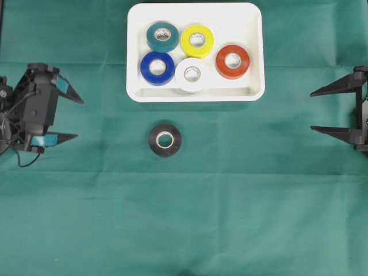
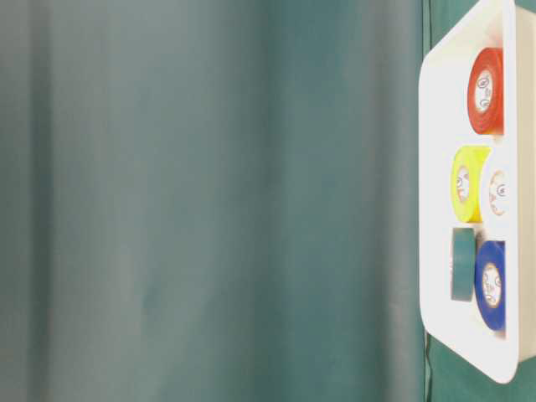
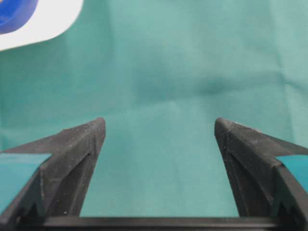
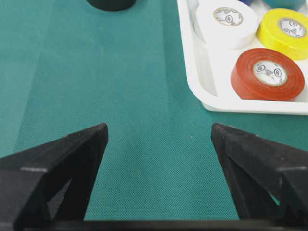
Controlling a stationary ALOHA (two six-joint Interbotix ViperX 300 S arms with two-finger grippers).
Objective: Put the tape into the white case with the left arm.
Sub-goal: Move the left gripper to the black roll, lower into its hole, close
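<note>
Your left gripper (image 1: 72, 119), black with teal-banded fingers spread wide and empty, sits nearer than the open right gripper (image 1: 313, 110) to the flat-lying black tape roll (image 1: 165, 140), which rests on the green cloth (image 1: 241, 190) just below the shallow white plastic case (image 1: 256, 57).

Bare green cloth (image 1: 103, 190) surrounds the black tape (image 1: 165, 140); only the white case (image 1: 195, 95) stands near.
</note>
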